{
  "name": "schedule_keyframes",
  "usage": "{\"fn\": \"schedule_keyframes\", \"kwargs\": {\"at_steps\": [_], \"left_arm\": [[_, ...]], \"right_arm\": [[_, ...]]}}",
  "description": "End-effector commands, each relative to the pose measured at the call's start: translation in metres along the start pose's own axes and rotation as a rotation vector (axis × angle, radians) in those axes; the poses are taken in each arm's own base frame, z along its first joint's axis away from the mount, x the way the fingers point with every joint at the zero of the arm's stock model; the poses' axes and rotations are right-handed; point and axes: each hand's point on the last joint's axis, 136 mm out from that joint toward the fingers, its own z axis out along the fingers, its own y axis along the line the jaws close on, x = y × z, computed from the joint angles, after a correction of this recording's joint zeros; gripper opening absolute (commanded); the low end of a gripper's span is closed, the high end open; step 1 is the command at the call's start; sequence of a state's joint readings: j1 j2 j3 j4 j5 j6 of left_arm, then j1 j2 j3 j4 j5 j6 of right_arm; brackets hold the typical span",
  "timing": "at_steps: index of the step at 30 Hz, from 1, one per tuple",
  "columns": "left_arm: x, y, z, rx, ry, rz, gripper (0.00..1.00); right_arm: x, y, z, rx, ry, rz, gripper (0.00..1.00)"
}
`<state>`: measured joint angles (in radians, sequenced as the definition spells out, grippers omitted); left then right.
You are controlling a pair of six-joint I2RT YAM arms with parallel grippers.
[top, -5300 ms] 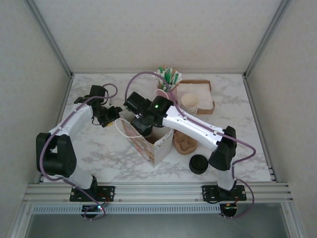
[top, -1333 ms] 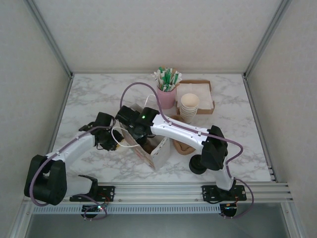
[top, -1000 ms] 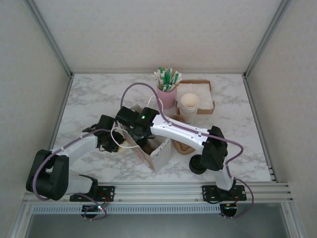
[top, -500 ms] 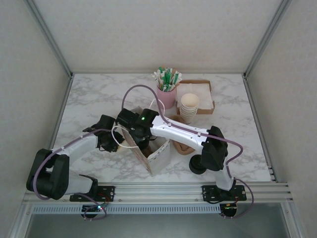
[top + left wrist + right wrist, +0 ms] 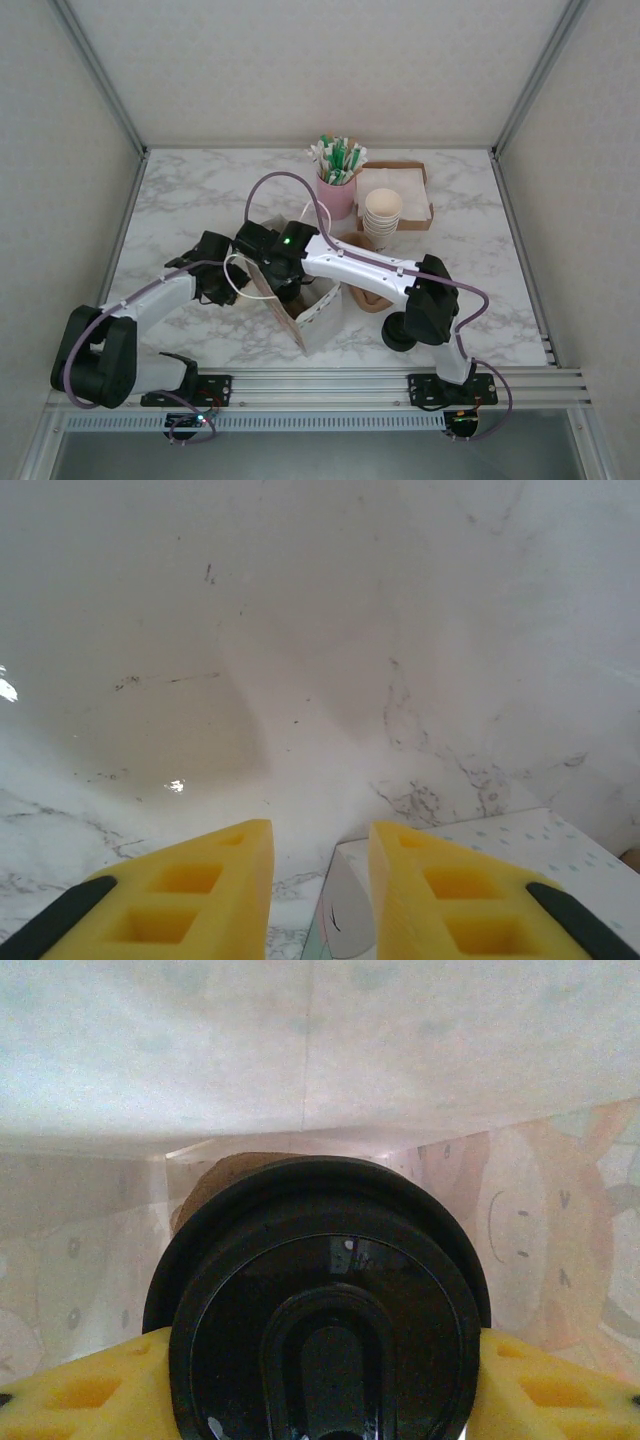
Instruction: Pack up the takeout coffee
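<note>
Down inside the white paper bag [image 5: 318, 318], gripping the takeout coffee [image 5: 320, 1310] with the right pincer [image 5: 320, 1388], spread about halfway, yellow foam fingers [image 5: 80, 1395] pressing both flanks of the round, glossy black lid. Centring the cup squarely between those fingers, raised oval sip tab facing the wrist camera. Facing thin matte paper walls printed with pale cartoon faces. Pinching the bag's near rim with the left pincer [image 5: 318, 842], partly open, blocky hollow-celled yellow pads flanking the paper edge. Resting on a shiny grey-veined marble tabletop [image 5: 190, 190], with a pink holder [image 5: 337, 197] of green-and-white sticks, stacked cream cups [image 5: 382, 212] and a brown cardboard tray [image 5: 428, 195] behind.
</note>
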<state>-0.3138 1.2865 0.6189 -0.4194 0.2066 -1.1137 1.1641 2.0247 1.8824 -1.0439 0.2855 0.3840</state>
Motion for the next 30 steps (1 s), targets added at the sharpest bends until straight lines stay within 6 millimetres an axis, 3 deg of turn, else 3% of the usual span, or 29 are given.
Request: {"fn": "schedule_keyframes", "kwargs": {"at_steps": [1,9,12,16,21,26,30], "left_arm": [[0.000,0.002,-0.007,-0.016,-0.022,0.027,0.31],[-0.002,0.005,-0.015,-0.013,-0.048,0.022,0.32],[-0.002,0.005,-0.019,-0.010,-0.048,0.025,0.32],[0.003,0.009,-0.028,-0.014,-0.036,0.023,0.32],[0.012,0.030,-0.043,-0.038,-0.035,-0.006,0.32],[0.031,0.039,-0.034,0.053,0.015,-0.091,0.31],[0.042,0.025,-0.026,0.118,0.020,-0.071,0.32]], "right_arm": [[0.055,0.014,0.047,0.010,0.222,-0.029,0.51],[0.090,0.013,0.070,0.056,0.326,-0.048,0.51],[0.090,0.013,0.070,0.059,0.320,-0.047,0.51],[0.070,0.008,0.056,0.079,0.242,-0.034,0.51],[0.036,0.000,0.031,0.110,0.116,-0.012,0.52],[0.009,0.002,0.009,0.086,0.027,0.014,0.53],[-0.002,0.002,-0.003,0.073,-0.013,0.024,0.53]]}}
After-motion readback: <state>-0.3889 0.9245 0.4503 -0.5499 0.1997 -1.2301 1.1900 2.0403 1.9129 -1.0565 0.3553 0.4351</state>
